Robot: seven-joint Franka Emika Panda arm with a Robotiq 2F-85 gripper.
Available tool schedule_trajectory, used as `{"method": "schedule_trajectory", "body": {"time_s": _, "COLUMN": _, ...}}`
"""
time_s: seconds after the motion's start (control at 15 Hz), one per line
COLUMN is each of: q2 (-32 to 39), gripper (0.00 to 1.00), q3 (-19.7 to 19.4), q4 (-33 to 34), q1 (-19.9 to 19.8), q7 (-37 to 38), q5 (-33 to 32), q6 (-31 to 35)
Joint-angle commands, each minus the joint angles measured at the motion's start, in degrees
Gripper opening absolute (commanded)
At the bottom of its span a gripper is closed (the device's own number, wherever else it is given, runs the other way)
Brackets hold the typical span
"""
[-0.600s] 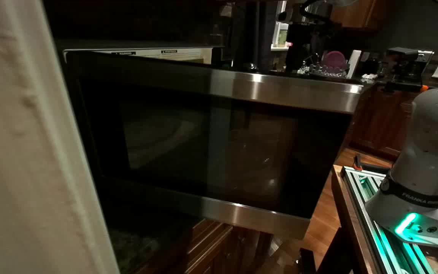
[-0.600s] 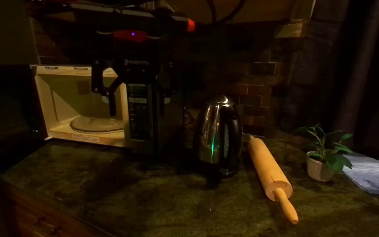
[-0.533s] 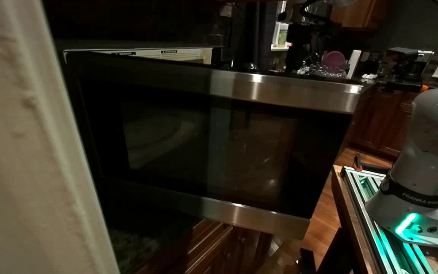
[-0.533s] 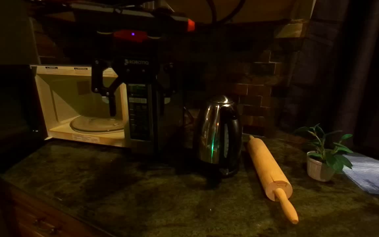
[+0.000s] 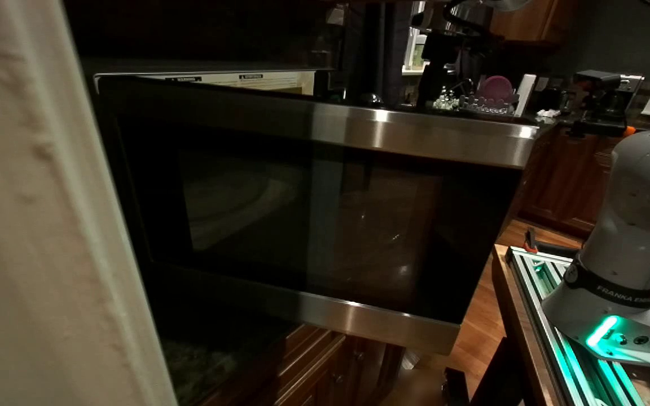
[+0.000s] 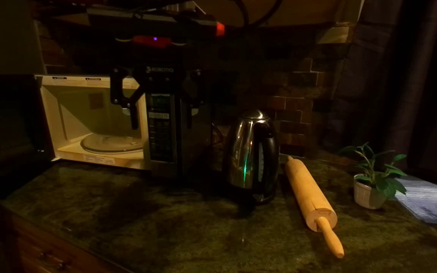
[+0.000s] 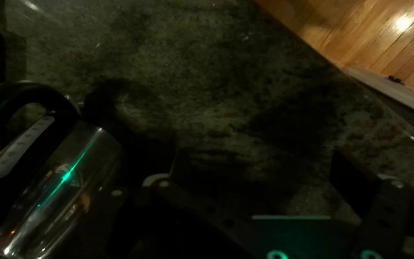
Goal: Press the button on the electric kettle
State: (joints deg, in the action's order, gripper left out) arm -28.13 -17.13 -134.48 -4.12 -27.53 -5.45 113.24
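On dim kitchen countertop (image 6: 157, 223), kettle (image 6: 249, 157)

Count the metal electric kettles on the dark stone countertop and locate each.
1: the shiny rounded metal kettle stands between the open dark microwave and the pale wooden rolling pin; the wrist view shows it too. Others could hide behind the microwave.

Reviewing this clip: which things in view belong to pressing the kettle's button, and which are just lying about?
For the job:
electric kettle (its button is too dark to make out)
gripper, open

Just lying about:
rolling pin
potted plant
pale sheet beside the plant
microwave, door open
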Motion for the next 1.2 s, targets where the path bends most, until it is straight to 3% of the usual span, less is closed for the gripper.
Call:
{"method": "schedule_trajectory", "body": {"time_s": 0.0, "q2": -0.8, "gripper": 1.0, "q3": 0.3, "q4": -4.5, "q1": -1.5, "q7": 3.2, "q5": 1.7, "q6": 11.7}}
{"method": "schedule_trajectory", "body": {"time_s": 0.2, "q2": -0.5, "gripper": 1.0, "q3": 0.2, "q4": -7.6, "q1": -2.4, "q7": 5.8, "q5": 2.5, "q6": 20.5}}
{"method": "schedule_trajectory", "body": {"time_s": 0.33, "q2": -0.4, "gripper": 0.74, "q3": 0.1, "q4": -9.5, "q1": -3.0, "q7": 7.7, "q5": 3.0, "q6": 27.2}}
{"method": "schedule_trajectory", "body": {"time_s": 0.6, "q2": 1.1, "gripper": 0.42, "q3": 0.1, "q4": -11.4, "q1": -3.2, "q7": 10.7, "q5": 5.2, "q6": 40.9}}
{"method": "schedule_trajectory", "body": {"time_s": 0.93, "q2": 5.8, "gripper": 0.04, "q3": 1.3, "q4": -12.1, "q1": -6.8, "q7": 15.6, "q5": 2.8, "q6": 54.6}}
{"method": "schedule_trajectory", "body": {"time_s": 1.13, "q2": 9.5, "gripper": 0.0, "q3": 1.4, "q4": -11.4, "q1": -9.0, "q7": 17.5, "q5": 2.6, "q6": 62.2}}
